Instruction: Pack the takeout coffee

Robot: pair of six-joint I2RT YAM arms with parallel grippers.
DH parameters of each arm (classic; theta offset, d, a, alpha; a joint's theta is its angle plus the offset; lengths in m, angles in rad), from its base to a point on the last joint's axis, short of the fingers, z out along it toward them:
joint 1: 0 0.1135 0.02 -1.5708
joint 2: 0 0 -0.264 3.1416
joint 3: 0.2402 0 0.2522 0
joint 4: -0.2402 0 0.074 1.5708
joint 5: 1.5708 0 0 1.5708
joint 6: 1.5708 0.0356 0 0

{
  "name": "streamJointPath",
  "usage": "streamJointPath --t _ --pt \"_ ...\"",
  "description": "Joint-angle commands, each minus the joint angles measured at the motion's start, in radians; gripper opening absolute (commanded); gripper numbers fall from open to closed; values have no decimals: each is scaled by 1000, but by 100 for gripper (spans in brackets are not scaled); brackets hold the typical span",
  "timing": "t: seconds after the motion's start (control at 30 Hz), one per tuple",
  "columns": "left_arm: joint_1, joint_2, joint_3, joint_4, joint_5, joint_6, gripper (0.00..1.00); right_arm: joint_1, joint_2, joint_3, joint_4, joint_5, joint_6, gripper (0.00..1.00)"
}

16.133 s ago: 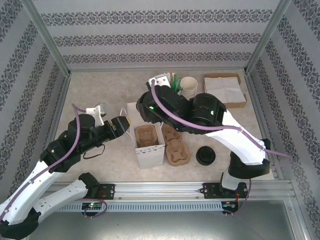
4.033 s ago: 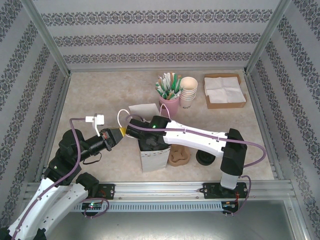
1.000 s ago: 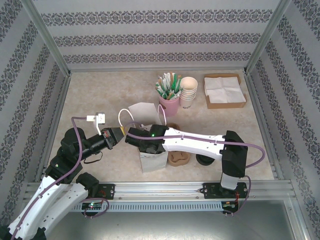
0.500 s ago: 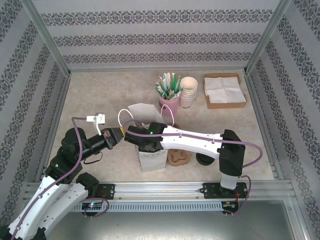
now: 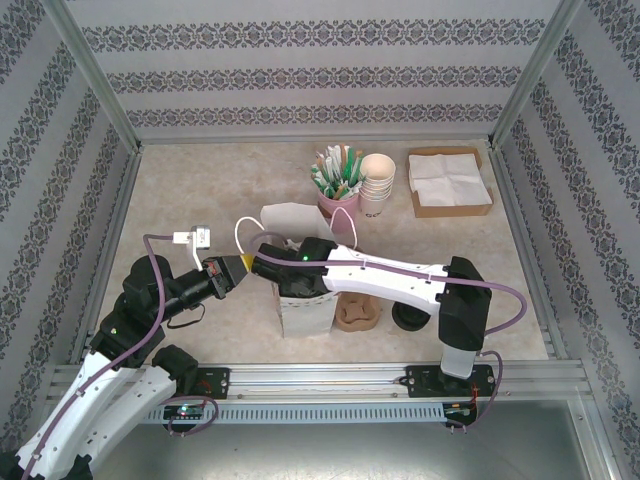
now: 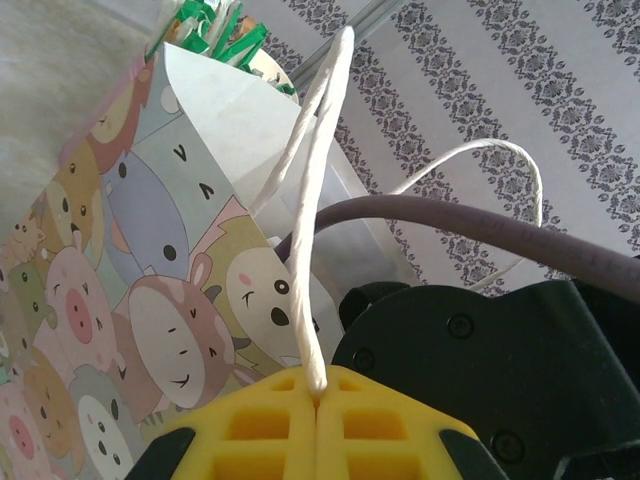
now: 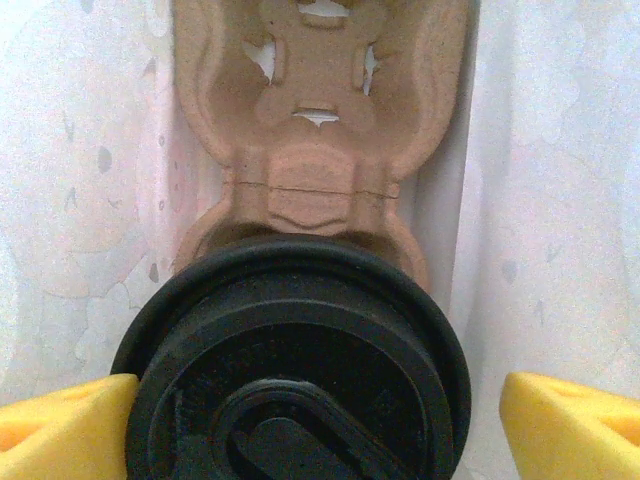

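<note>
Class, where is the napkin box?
Top view: the napkin box sits far right on the table, just right of the stacked paper cups.

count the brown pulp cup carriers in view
2. One carrier sits inside the paper bag, holding a black-lidded cup; the other carrier lies on the table right of the bag. The right arm may hide more.

A black-lidded cup sits in one pocket of the pulp carrier inside the upright cartoon-printed bag.

white arms, yellow fingers, purple cables
</note>
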Motion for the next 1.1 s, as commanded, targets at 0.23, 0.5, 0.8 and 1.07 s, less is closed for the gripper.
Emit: streamJointPath --t 0.23,0.5,0.8,1.07 --pt "-18 15 33 -57 -34 18 1 -11 -50 47 -39 55 36 96" --pt "-18 23 47 -94 -71 28 1 -20 -58 64 -39 37 34 98" --pt "-18 35 63 -111 -86 29 1 -22 -60 113 -76 21 17 98" --pt "-18 38 75 -117 -92 32 1 -22 -50 187 -132 26 2 98"
